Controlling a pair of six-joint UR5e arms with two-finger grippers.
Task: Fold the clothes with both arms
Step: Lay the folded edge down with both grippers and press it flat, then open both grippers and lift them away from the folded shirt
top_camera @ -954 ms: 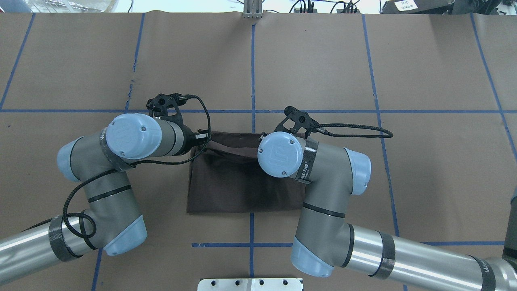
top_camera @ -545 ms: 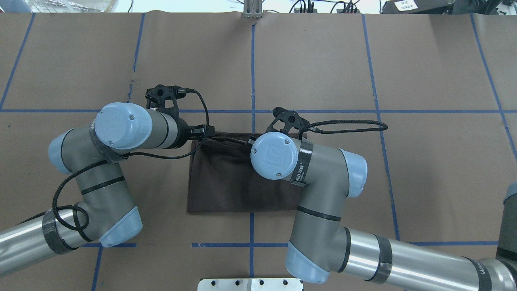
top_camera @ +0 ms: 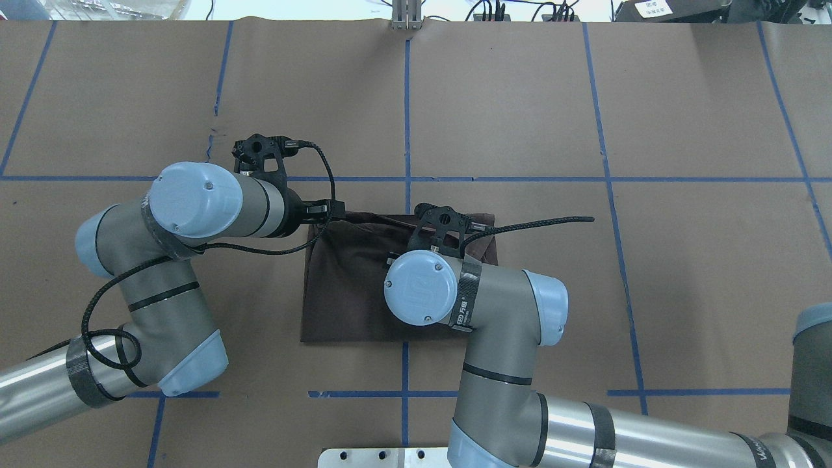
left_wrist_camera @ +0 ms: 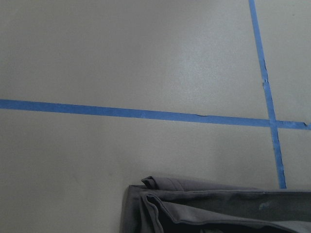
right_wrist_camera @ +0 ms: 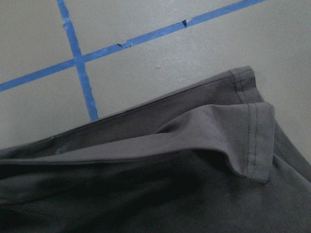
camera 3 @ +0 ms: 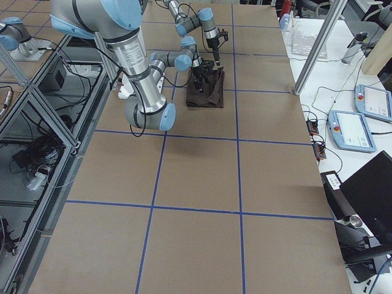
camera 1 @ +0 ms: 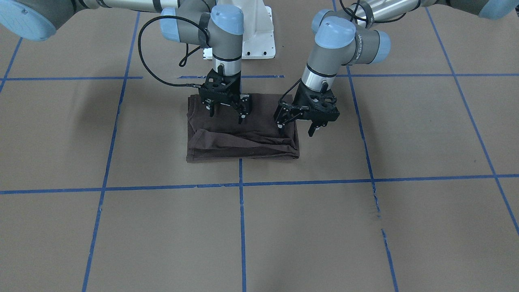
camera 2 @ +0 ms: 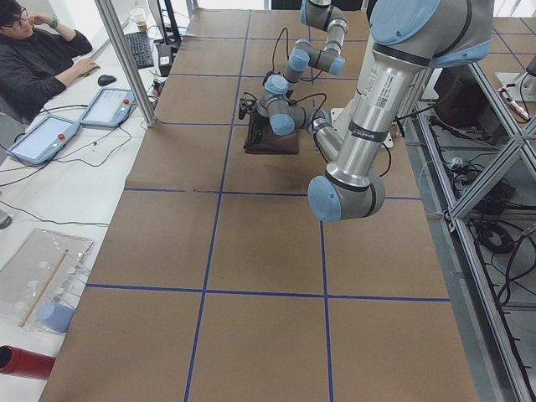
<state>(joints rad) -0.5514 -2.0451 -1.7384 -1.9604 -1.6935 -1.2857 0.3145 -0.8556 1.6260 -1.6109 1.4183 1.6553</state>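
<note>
The T-shirt lies folded into a rectangle on the papered table, its edge away from the robot in loose layers. The left gripper and right gripper hang above it with jaws apart, holding nothing (probably let go so the fold settles).

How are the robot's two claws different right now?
The left gripper hangs at the T-shirt's side edge, one finger past it over the table; the right gripper hangs wholly over the shirt. The left wrist leans; the right wrist leans too. Both are open and hold nothing.
</note>
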